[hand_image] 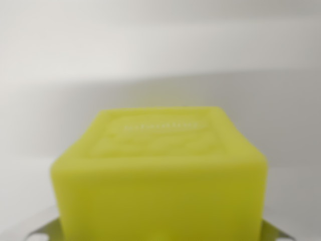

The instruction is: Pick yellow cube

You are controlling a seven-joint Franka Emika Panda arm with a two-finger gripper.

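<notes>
The yellow cube fills the wrist view's lower centre, close beneath the camera, metal tips flanking its base; the tool's opening cannot be told.

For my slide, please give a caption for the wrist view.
Blurred close-up of the yellow cube with embossed top, against a plain pale background.
</notes>
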